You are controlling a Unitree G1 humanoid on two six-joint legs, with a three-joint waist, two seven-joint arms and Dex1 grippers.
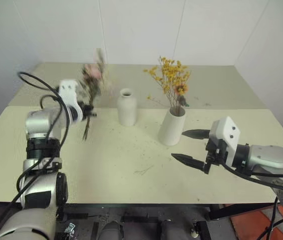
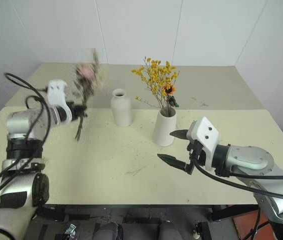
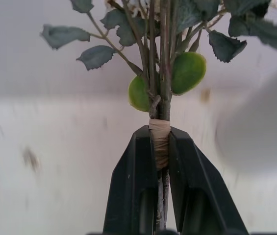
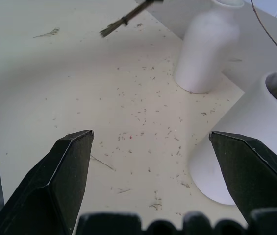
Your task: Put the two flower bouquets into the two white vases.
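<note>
My left gripper [image 1: 88, 111] is shut on the taped stems of the pink rose bouquet [image 1: 93, 82], which hangs lifted off the table left of the vases; in the left wrist view the black fingers [image 3: 136, 181] clamp the tan tape [image 3: 160, 142]. The bottle-shaped white vase [image 1: 126, 107] stands empty at mid table. Just right of it, the wide-mouthed white vase [image 1: 172, 127] holds the yellow-orange bouquet [image 1: 171, 79]. My right gripper [image 1: 190, 147] stands open beside the wide vase, nothing between its fingers [image 4: 69, 171].
The cream table [image 1: 131, 165] carries small flower crumbs and a loose sprig [image 1: 144, 170] near its front middle. White walls close the back and right. The table's front edge lies just below my arms.
</note>
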